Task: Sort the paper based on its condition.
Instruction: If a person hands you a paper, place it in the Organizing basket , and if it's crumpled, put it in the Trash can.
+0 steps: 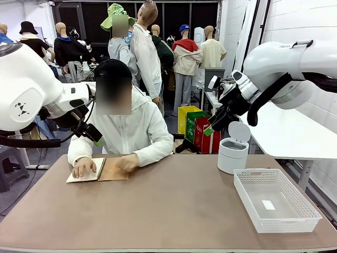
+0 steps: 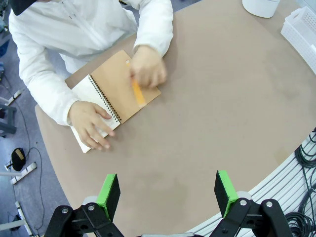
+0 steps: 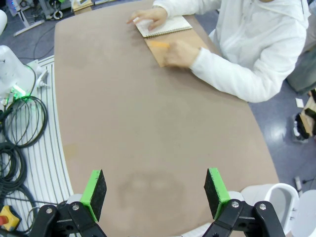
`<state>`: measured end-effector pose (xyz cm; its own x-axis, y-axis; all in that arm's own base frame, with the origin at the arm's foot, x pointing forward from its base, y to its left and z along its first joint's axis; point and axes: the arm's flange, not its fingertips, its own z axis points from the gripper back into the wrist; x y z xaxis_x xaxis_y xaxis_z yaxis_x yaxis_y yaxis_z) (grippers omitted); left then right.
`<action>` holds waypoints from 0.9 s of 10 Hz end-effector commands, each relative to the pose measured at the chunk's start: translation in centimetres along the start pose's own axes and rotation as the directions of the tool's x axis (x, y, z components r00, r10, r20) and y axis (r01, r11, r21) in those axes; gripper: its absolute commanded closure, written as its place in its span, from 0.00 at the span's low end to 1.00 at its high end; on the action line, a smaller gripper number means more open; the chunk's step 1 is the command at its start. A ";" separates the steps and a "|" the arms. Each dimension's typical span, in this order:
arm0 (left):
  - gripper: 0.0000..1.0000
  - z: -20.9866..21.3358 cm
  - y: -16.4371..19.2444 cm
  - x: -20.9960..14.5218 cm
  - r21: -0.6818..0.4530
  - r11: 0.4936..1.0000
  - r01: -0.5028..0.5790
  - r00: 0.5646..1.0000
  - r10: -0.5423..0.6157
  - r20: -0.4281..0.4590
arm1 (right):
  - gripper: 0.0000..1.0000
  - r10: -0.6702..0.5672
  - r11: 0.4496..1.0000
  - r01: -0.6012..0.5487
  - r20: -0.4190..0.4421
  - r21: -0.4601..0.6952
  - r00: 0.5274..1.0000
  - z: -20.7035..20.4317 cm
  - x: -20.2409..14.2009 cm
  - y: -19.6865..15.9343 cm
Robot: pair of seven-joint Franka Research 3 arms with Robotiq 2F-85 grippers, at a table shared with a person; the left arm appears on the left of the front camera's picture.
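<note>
No loose sheet of paper is in view. A spiral notebook (image 1: 97,169) (image 2: 116,89) (image 3: 163,27) with a brown kraft cover lies open at the table's far left, in front of the person. One hand (image 2: 91,123) presses flat on its white page. The other hand (image 2: 148,66) holds a thin orange stick (image 2: 138,93) over the cover. My left gripper (image 1: 97,139) (image 2: 168,192) hangs open above the table's left side, holding nothing. My right gripper (image 1: 213,125) (image 3: 155,190) hangs open high over the right side, also holding nothing.
A white mesh basket (image 1: 274,224) (image 2: 301,24) stands at the front right with a small white label (image 1: 268,205) inside. Behind it is a white lidded bin (image 1: 232,153) (image 3: 276,197), lid up. Cables (image 3: 19,123) lie off the table edge.
</note>
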<state>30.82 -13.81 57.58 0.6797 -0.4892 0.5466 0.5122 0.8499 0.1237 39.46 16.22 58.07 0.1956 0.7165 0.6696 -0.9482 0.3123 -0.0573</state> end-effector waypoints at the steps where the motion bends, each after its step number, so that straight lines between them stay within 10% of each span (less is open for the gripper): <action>1: 0.00 0.0 0.1 -0.1 -0.001 1.000 -0.001 1.000 0.001 0.000 | 0.00 0.000 1.000 0.000 -0.001 -0.002 1.000 0.0 0.0 0.0; 9: 0.00 0.0 0.1 -0.1 -0.001 1.000 -0.001 1.000 0.001 0.000 | 0.00 0.000 1.000 0.000 -0.001 -0.002 1.000 0.0 0.0 0.0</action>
<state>30.82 -13.81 57.58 0.6797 -0.4892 0.5466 0.5122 0.8499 0.1237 39.46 16.22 58.07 0.1956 0.7165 0.6696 -0.9482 0.3124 -0.0572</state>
